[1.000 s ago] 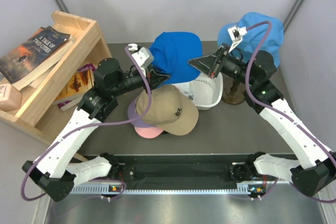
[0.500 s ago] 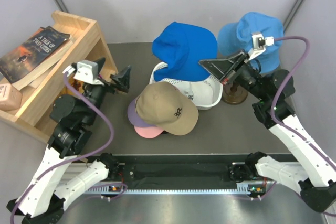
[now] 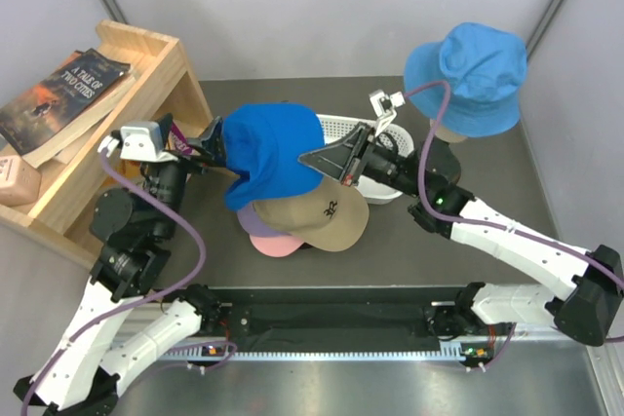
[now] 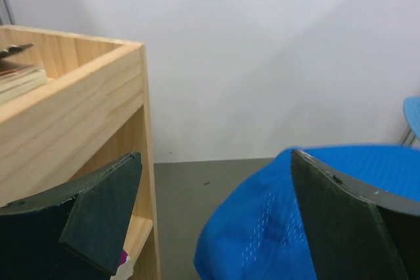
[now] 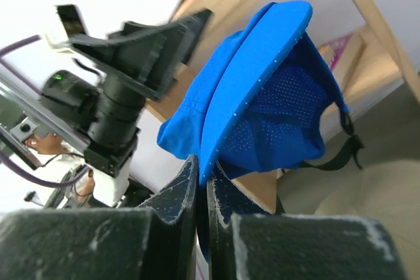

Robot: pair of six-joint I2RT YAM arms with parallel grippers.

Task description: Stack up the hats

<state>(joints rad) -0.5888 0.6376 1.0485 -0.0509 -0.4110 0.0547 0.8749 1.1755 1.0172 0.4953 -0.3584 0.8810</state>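
My right gripper (image 3: 322, 158) is shut on the brim of the royal blue cap (image 3: 273, 148) and holds it in the air above the pile. The pile has the tan cap (image 3: 317, 209) on top, with the lavender cap (image 3: 250, 219) and the pink cap (image 3: 278, 245) under it. In the right wrist view the blue cap (image 5: 262, 96) hangs from the right gripper (image 5: 203, 175) by its brim. My left gripper (image 3: 213, 138) is open and empty just left of the blue cap (image 4: 308, 214). The white basket (image 3: 375, 158) lies behind. The black cap is hidden.
A wooden shelf (image 3: 127, 94) with books stands at the left, close to my left arm. A light blue bucket hat (image 3: 468, 70) sits on a mannequin head at the back right. The shelf's side (image 4: 79, 136) fills the left of the left wrist view.
My right gripper has carried the royal blue cap left and toward me, from over the white basket to over the tan cap. My left gripper drew back from the cap and is open.
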